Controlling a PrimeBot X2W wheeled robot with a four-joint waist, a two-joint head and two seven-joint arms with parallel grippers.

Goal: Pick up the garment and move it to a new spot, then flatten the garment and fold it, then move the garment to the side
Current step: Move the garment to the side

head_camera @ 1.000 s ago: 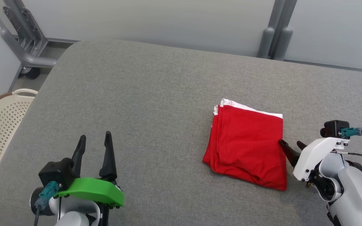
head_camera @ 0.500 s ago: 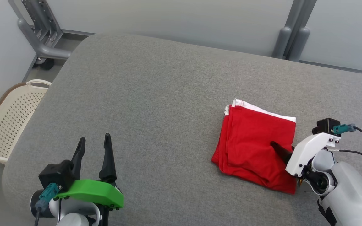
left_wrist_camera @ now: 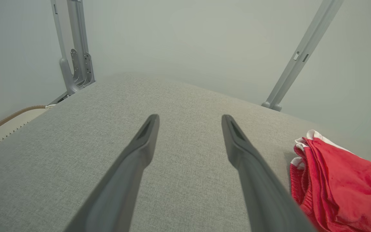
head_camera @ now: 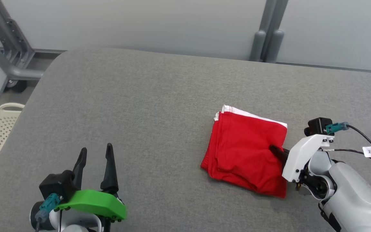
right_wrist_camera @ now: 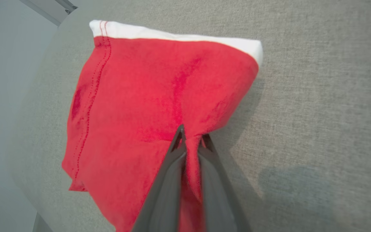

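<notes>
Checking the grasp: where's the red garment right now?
In the head view the folded red garment lies right of centre on the grey table, its right edge pinched between the fingers of the right gripper.

Head camera looks down on the grey surface (head_camera: 140, 106); wrist cameras sit lower, all sharing the garment (head_camera: 243, 151).

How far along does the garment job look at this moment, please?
Still under way, by the look of it: the garment lies folded in a compact red stack on the grey surface. In hand: the right hand is shut on the stack's right edge, cloth pinched between its fingers. Left: carrying it to the side; the left hand hangs open, away from it.
</notes>
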